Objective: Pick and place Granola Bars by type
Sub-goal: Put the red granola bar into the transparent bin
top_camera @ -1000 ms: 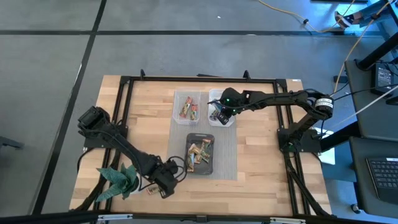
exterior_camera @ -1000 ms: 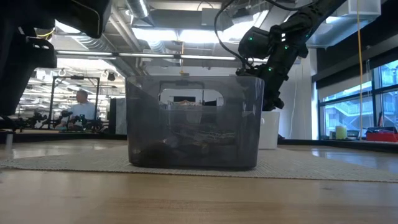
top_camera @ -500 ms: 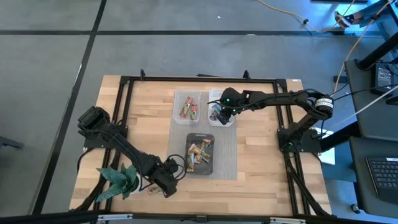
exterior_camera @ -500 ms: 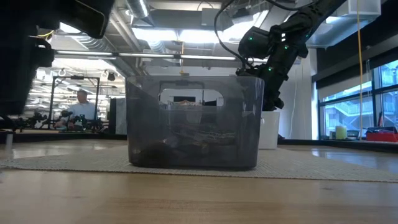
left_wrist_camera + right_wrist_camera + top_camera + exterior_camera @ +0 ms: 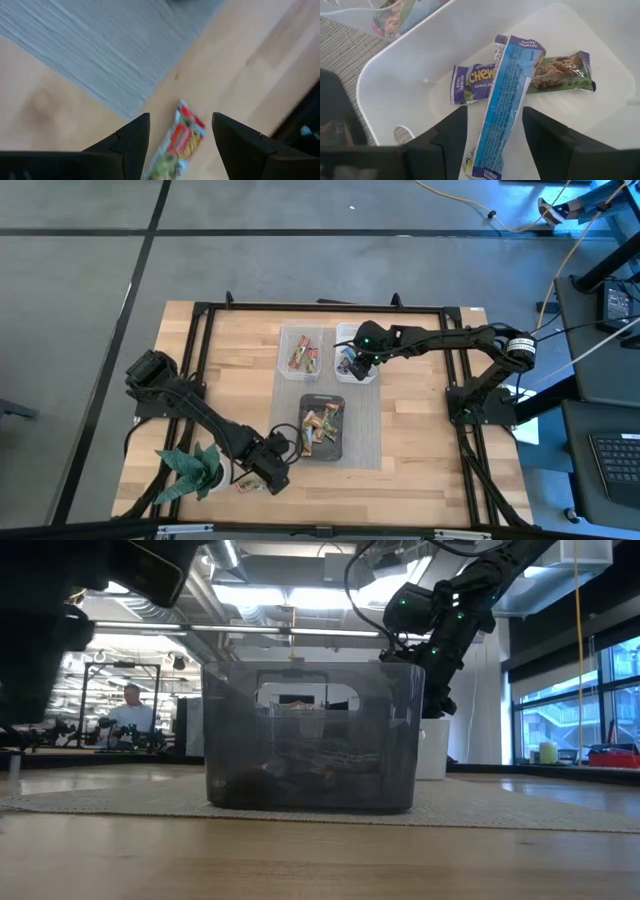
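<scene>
Evidently two steps run at once; the right gripper [image 5: 492, 145] hangs over the white tray [image 5: 395, 65] at about 1 o'clock from the table's centre, its fingers spread wide with a blue-wrapped granola bar [image 5: 507, 100] lying between them, apparently released onto one purple-and-green bar [image 5: 475, 82] already inside; whether a finger touches it I cannot tell; I judge this a drop just made, so that arm needs only to lift clear and go to the dark tray [image 5: 322, 427] at centre, where mixed bars wait; the clear tray [image 5: 303, 351] at 12 o'clock holds others; meanwhile the left gripper [image 5: 180, 142] hovers near 7 o'clock, beside the green plant [image 5: 190, 470], fingers parted and empty, straddling a stray red-and-green bar [image 5: 182, 142] on bare wood just off the grey mat [image 5: 100, 55]; its next move calls for descending squarely and closing across the wrapper's narrow width.
</scene>
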You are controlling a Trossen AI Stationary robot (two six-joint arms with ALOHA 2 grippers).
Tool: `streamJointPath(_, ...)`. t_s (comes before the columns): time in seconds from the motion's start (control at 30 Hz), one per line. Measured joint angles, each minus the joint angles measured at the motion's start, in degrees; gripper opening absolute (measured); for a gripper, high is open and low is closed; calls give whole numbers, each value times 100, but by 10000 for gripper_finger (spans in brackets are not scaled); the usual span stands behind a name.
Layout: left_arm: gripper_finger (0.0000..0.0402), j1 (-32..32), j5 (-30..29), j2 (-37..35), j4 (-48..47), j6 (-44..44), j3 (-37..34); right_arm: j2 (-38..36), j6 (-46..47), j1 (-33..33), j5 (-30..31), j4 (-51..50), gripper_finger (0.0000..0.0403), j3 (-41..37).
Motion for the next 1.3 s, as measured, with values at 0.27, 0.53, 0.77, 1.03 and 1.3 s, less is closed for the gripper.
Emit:
streamJointPath(0.27, 243, -81, 409, 0, -2, 94, 0, 0, 0, 0, 0, 0, 193, 0)
streamJointPath(0.53, 287, -442, 227, 0, 198, -276, -2, 0, 0, 0, 0, 0, 193, 0)
streamJointPath(0.77, 283, -695, 78, 102, 174, 642, -2, 0, 0, 0, 0, 3, 193, 0)
streamJointPath(1.03, 281, -712, 157, 702, 134, 785, -7, 0, 0, 2, -1, 0, 193, 0)
streamJointPath(1.3, 279, -673, 143, 832, 24, 848, 15, 0, 2, 2, 0, -3, 193, 0)
